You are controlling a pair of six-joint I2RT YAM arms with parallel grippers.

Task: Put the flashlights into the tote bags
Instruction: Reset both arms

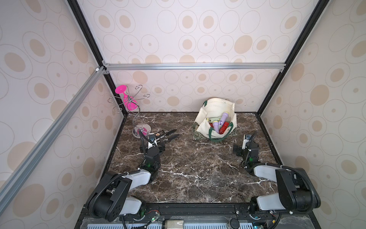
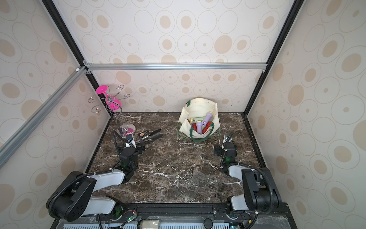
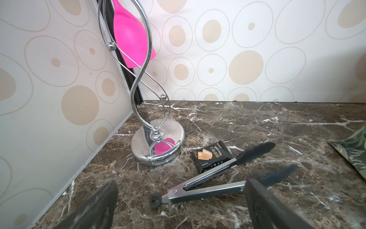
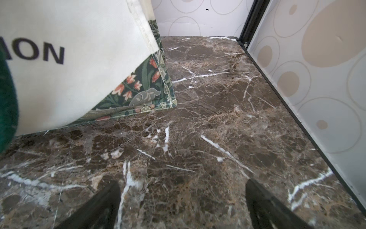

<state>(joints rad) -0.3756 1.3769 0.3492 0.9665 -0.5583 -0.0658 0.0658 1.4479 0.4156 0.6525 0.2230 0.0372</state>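
In both top views the cream tote bag (image 1: 202, 126) (image 2: 185, 126) stands open at the back right of the marble table. Inside it lie several flashlights: a lilac one with a yellow head (image 1: 223, 117) (image 2: 207, 118), a red one (image 1: 224, 126) and a pale green one (image 1: 213, 120). My right gripper (image 1: 246, 141) (image 4: 182, 183) hovers low over bare marble just right of the bag, open and empty. Its wrist view shows the bag's cream side (image 4: 79, 69) and green handle (image 4: 8, 99). My left gripper (image 1: 153, 139) (image 3: 181, 183) is open at the left, empty. No flashlight shows on the table.
Black-handled metal tongs (image 1: 168, 136) (image 3: 208, 188) lie on the table just ahead of my left gripper. A dark snack packet (image 3: 211, 156) lies beside them. A chrome wire rack (image 3: 158, 142) holding a pink glass (image 1: 126, 101) stands in the back left corner. Walls enclose three sides.
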